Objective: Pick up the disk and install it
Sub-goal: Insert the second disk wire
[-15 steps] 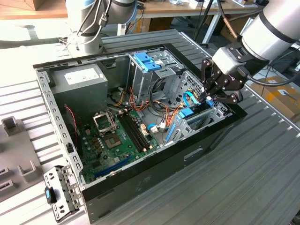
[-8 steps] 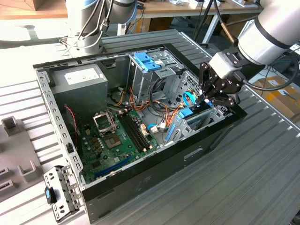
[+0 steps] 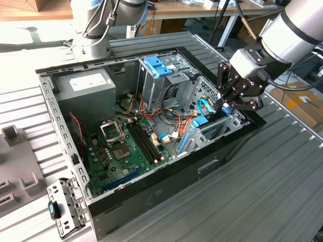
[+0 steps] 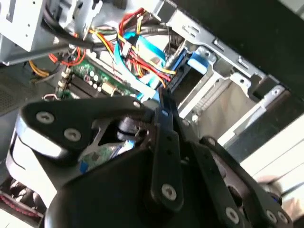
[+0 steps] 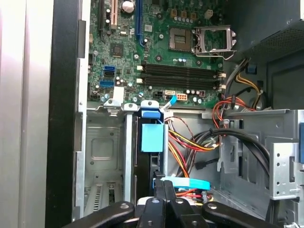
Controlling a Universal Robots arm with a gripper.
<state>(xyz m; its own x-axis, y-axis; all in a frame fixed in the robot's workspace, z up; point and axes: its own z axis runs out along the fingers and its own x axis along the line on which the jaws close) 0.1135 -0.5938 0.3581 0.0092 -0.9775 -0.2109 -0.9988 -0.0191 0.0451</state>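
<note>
Inside an open computer case (image 3: pixel 151 199) on the slatted desk (image 3: pixel 267 191), the arm's tool (image 3: pixel 225 105) reaches into the metal drive cage (image 5: pixel 102 152) at the exterior view's right. The disk (image 5: pixel 152 137) stands on edge in that cage, its blue rail facing up, just beside the motherboard (image 5: pixel 156 47). In both wrist views the tool's fingers (image 5: pixel 164 190) are drawn together at the disk's near end. They do not pinch a rail; we cannot tell whether they press against it. A curved blue cable (image 5: pixel 187 183) and a bundle of coloured wires (image 5: pixel 190 142) lie close alongside. We judge the disk to be stiff and fairly dense for its size, with a smooth casing that could slip. It is also delicate inside, so it calls for a gentle, square approach, not a forced one. The plastic rails look like the sensible place to take hold. We would keep clear of the flat faces and the connector end, and mind the neighbouring wires.
</note>
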